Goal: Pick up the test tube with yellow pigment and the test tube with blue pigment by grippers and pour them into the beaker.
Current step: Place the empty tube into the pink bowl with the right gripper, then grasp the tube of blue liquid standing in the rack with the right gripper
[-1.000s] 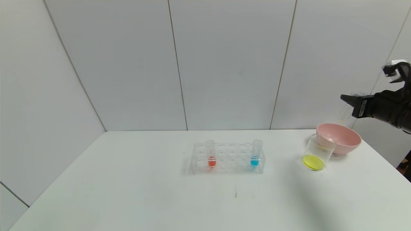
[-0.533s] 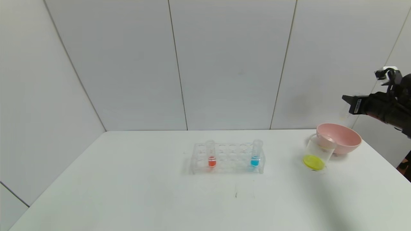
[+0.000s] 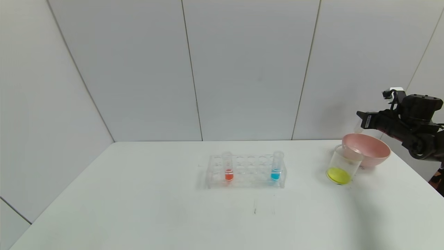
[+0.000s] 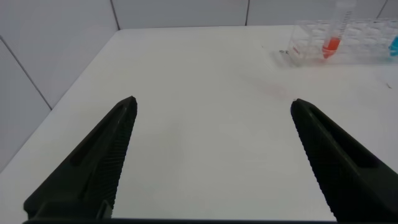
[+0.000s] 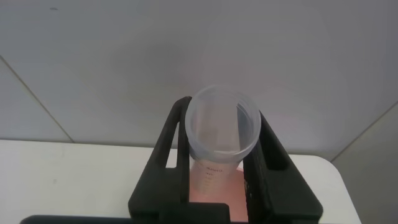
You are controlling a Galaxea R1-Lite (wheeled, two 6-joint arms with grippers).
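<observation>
With its yellow liquid already in the beaker (image 3: pixel 343 165), the right tool (image 3: pixel 362 119) holds the emptied test tube (image 5: pixel 222 134) clamped above the pink bowl (image 3: pixel 369 149); probably discard it, then fetch the blue tube (image 3: pixel 276 166) from the rack (image 3: pixel 246 172). The left tool (image 4: pixel 211 158) stands spread apart over the desk (image 3: pixel 138 208).

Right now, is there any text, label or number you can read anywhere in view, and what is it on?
None can be read.
Empty test tube clamped in the right pincer: faint printed marks on its wall, too blurred to read.
Right pincer, head view: small white label on its side, too small to read.
Rack, beaker, pink bowl: no marks seen.
</observation>
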